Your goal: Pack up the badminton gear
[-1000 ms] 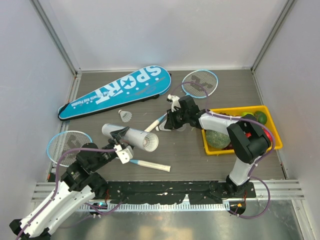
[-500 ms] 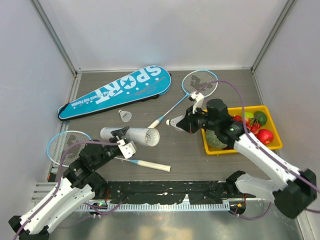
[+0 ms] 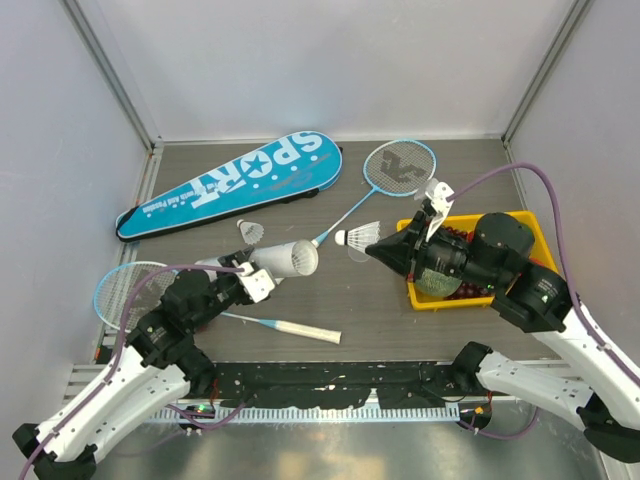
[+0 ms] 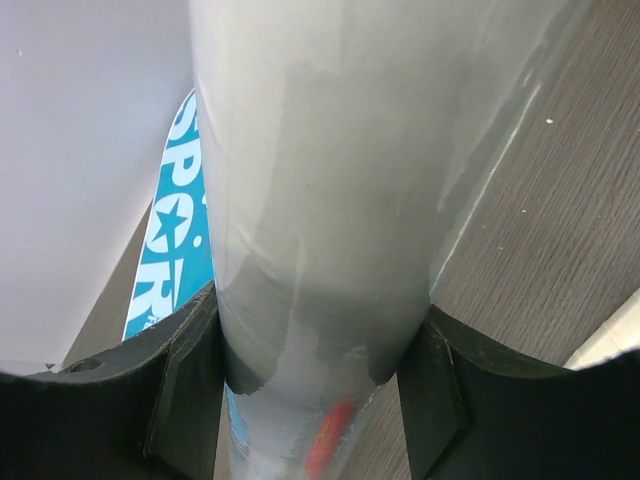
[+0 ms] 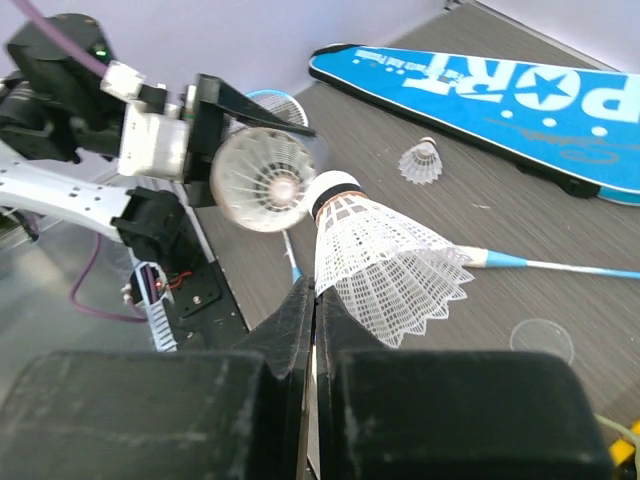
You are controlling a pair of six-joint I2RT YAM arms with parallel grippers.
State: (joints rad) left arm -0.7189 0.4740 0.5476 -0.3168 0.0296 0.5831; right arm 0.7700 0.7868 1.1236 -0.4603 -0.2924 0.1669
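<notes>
Centre frame: the right gripper [image 3: 385, 247], fingers pinched on a shuttlecock [image 3: 358, 236], should line its cork squarely with the open tube [image 3: 285, 260] clamped by the left gripper [image 3: 250, 281].

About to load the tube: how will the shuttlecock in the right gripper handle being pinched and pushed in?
The shuttlecock probably weighs almost nothing: the right gripper holds it by one side of its skirt. That thin openwork skirt looks crushable. The tube in the left gripper looks a snug fit, so it may snag.

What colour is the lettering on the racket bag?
White, on the blue racket bag; clearest in the top external view.
</notes>
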